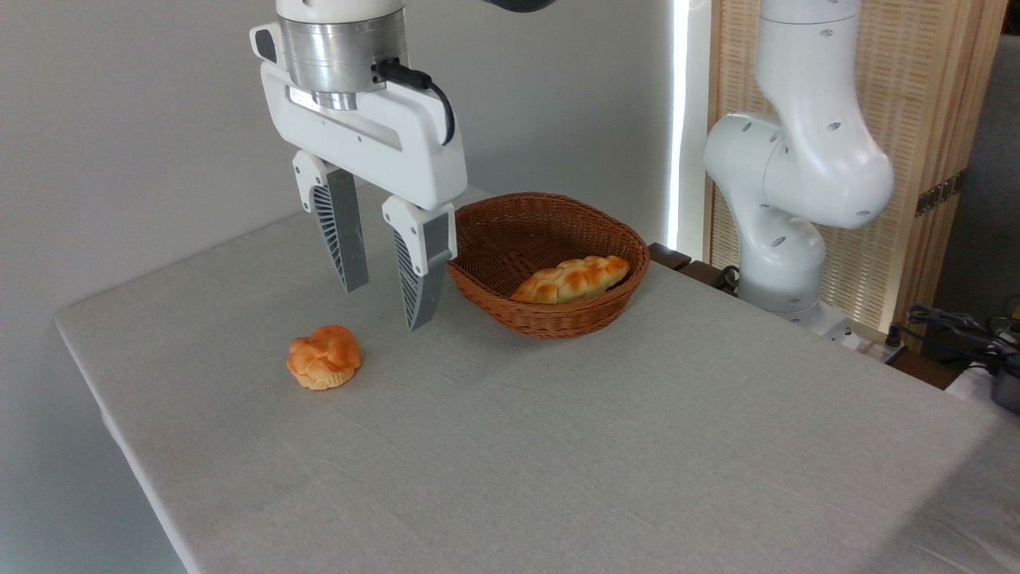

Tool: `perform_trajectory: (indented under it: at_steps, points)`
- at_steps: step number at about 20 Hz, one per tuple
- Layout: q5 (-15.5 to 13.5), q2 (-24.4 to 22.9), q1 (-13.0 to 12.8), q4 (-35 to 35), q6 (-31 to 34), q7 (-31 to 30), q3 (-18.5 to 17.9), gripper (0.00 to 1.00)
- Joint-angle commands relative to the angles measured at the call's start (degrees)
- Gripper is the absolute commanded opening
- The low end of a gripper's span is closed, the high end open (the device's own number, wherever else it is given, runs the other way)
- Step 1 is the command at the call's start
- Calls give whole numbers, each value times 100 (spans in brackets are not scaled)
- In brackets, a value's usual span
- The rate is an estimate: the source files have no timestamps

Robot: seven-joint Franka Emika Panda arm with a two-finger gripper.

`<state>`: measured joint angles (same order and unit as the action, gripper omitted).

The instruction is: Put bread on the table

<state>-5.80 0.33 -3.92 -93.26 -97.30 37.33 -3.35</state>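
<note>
The bread [323, 356], a small knotted golden-orange bun with a paler base, lies on the light-grey table [558, 446] towards its left side. My gripper [385, 307] hangs above the cloth, up and to the right of the bun and apart from it. Its two grey fingers stand open with nothing between them.
A brown wicker basket [550, 315] sits just right of the gripper, holding a longer braided loaf [570, 279]. The arm's white base [785, 199] rises at the back right. Cables and gear [964, 335] lie past the table's right edge. The table's left edge runs well away from the bun.
</note>
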Motion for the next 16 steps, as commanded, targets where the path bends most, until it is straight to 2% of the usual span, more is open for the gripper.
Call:
perform_trajectory:
  at_steps: [1, 2, 4, 5, 6, 10, 16]
  points:
    - [26, -24, 102, 27, 97, -41, 255, 100]
    - [26, -24, 181, 18, 97, -41, 369, 100]
    - [26, -68, 505, 18, 88, -41, 764, 100]
    - [26, -68, 541, 27, 97, -41, 809, 100]
    - [52, -68, 542, 27, 97, -41, 836, 100]
    - [552, -59, 533, 27, 280, -15, 880, 100]
    - [510, -68, 498, 27, 325, -24, 766, 100]
